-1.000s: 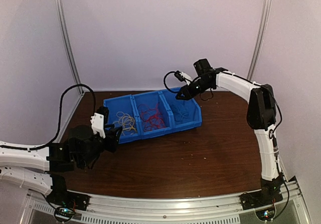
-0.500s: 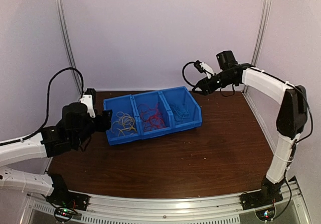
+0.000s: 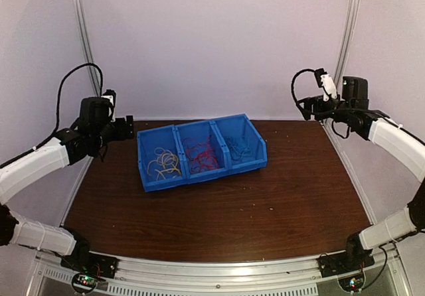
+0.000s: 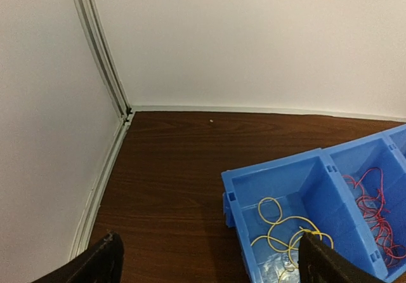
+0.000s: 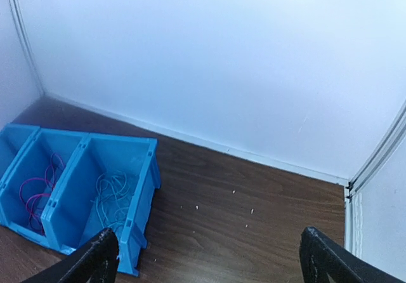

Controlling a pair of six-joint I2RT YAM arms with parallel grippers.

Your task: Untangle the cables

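Holding both pairs of jaws spread and empty, well apart from the bin [image 3: 206,174], you would have done best leaving its sorted cables [image 3: 201,155] undisturbed.

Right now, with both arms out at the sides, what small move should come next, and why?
Probably just lower both arms to rest. The yellow cables, red cables and blue cables each lie in their own compartment of the blue bin, and the left gripper and right gripper are open, empty and away from it, so nothing looks left to separate.
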